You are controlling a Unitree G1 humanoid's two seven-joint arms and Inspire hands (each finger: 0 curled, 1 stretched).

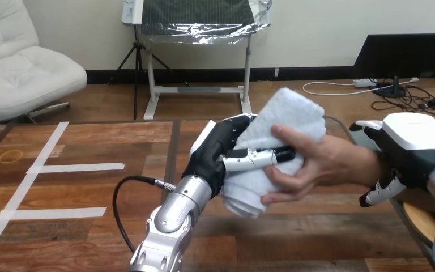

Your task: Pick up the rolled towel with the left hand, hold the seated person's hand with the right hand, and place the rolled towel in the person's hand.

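A white rolled towel (286, 122) stands tilted above the middle of the wooden table (90, 192). My left hand (218, 150) is shut on it from the left, thumb across its front. The person's hand (311, 164) comes in from the right and wraps its fingers and thumb round the same towel. My right hand (405, 153) sits at the person's wrist at the right, its fingers open and nearly straight.
White tape strips (62, 168) mark the table's left part. A small yellow ring outline (11, 156) lies near the far left edge. A dark seam (171, 153) runs down the tabletop just left of my left arm.
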